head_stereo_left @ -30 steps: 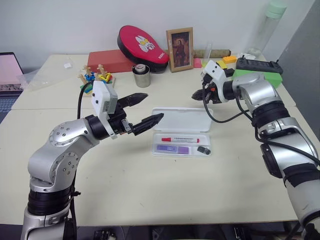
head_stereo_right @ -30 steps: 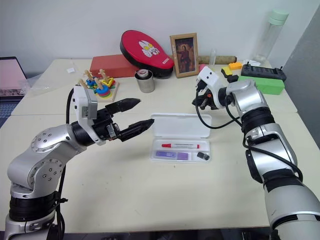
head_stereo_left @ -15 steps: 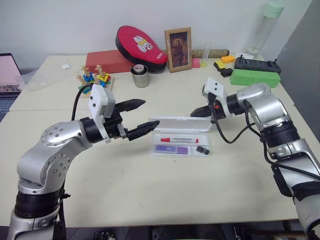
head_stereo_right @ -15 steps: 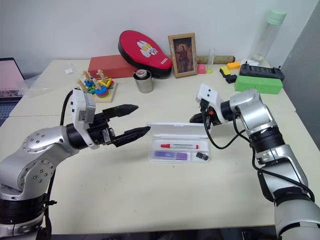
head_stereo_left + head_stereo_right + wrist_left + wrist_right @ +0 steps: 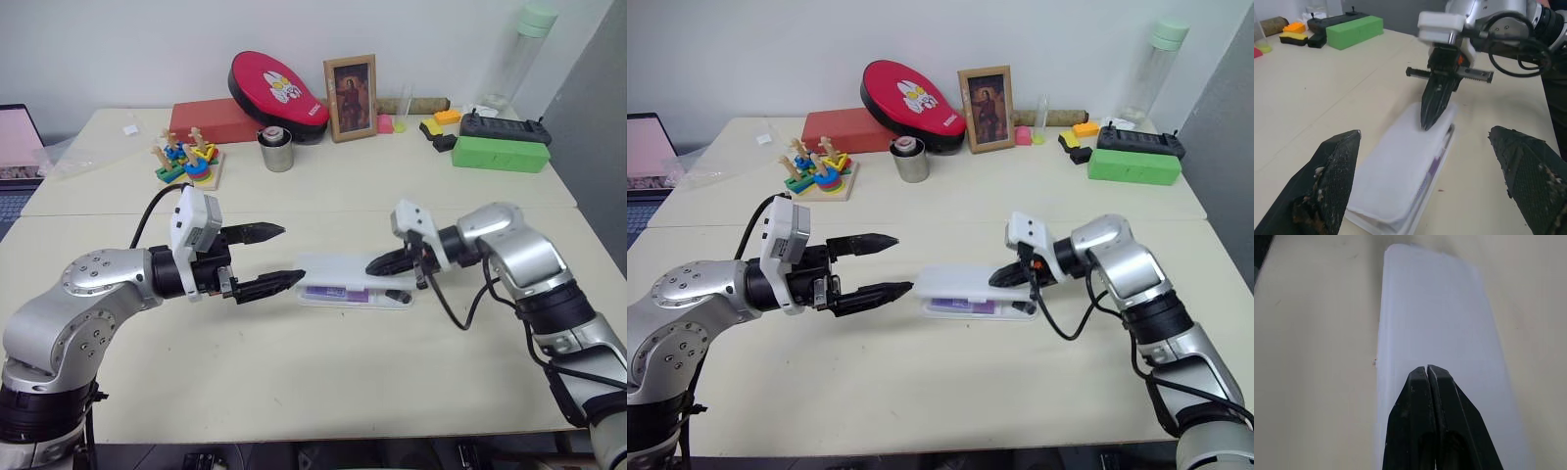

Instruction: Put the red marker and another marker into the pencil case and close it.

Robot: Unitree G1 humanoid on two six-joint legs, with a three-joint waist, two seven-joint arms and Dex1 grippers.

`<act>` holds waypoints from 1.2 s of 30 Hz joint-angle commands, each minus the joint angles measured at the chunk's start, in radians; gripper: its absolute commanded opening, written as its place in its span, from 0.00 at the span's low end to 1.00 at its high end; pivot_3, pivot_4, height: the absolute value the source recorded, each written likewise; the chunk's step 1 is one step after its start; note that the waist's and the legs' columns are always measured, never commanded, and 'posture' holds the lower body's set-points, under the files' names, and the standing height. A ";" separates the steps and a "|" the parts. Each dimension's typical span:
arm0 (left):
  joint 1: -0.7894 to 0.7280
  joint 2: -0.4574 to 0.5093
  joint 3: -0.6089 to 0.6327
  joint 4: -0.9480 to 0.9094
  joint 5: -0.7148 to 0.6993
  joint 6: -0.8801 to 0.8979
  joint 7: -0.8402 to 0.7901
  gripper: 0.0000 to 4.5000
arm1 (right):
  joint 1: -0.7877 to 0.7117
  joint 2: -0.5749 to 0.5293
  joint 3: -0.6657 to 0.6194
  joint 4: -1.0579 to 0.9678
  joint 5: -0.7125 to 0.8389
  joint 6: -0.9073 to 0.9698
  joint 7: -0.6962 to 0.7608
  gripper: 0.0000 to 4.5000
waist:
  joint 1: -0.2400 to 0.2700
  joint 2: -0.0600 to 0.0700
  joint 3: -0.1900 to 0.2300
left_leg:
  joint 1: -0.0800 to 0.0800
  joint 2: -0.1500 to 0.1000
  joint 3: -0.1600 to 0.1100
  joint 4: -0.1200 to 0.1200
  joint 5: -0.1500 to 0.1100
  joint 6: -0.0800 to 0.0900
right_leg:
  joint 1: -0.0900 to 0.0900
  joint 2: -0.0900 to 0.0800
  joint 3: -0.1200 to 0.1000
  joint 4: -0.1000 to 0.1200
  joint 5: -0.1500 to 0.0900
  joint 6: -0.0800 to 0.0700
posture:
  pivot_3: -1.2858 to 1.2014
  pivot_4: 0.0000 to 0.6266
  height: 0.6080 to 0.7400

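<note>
Under shut right jaws, pencil case [image 5: 338,266] lid

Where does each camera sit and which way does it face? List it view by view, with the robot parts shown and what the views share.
Left and right eye views: on the head, looking forward and down over the table; both arms show, left tool open, right tool shut on top of the pencil case.
Left wrist view: along its two spread fingers, facing the right tool across the case.
Right wrist view: along its shut tool, down at the lid.
Shared: all show the case.
</note>
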 commanded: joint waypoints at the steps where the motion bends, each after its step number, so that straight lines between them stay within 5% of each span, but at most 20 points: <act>1: -0.002 0.022 0.020 -0.028 -0.012 -0.003 -0.015 1.00 | 0.029 0.009 0.044 0.050 -0.061 -0.054 -0.039 0.01 | -0.001 0.000 0.000 | 0.000 0.000 0.000 0.000 0.000 0.000 | 0.000 0.000 0.000 0.000 0.000 0.000 | 0.52 0.24 1.00; 8: -0.007 0.032 0.018 -0.025 -0.011 0.000 -0.022 1.00 | 0.057 0.031 0.051 0.107 -0.073 -0.092 -0.063 0.01 | 0.001 -0.003 -0.003 | 0.019 0.000 0.000 -0.003 0.000 0.001 | 0.018 0.000 0.000 -0.002 0.000 0.000 | 0.52 0.24 1.00; 15: -0.019 -0.003 0.029 0.027 0.019 0.007 0.070 1.00 | 0.031 0.096 -0.212 0.071 0.112 -0.041 -0.167 0.01 | 0.002 -0.003 -0.002 | 0.016 0.000 0.000 -0.003 0.000 0.000 | 0.015 0.000 0.001 -0.001 0.000 0.000 | 0.52 0.24 1.00; 23: -0.021 -0.013 0.099 0.192 0.145 -0.059 0.184 1.00 | 0.034 -0.025 -0.384 0.129 0.143 0.023 -0.279 0.40 | 0.005 -0.003 -0.002 | 0.014 0.000 0.000 -0.006 0.000 0.001 | 0.013 0.000 0.000 -0.003 -0.001 -0.001 | 0.52 0.24 1.00; 33: -0.040 0.014 0.103 0.379 0.255 -0.133 0.144 1.00 | 0.072 -0.118 -0.374 0.139 0.108 0.045 -0.314 0.98 | 0.002 -0.003 -0.001 | 0.013 0.001 0.003 -0.007 0.000 0.001 | 0.010 0.000 0.003 -0.002 -0.001 -0.001 | 0.52 0.24 1.00; 36: -0.008 0.040 0.123 0.372 0.262 -0.124 0.121 1.00 | 0.099 -0.157 -0.371 0.120 0.112 0.056 -0.295 0.99 | 0.003 -0.003 -0.001 | 0.012 0.001 0.003 -0.007 0.000 0.001 | 0.009 0.000 0.003 -0.002 -0.001 -0.001 | 0.52 0.24 1.00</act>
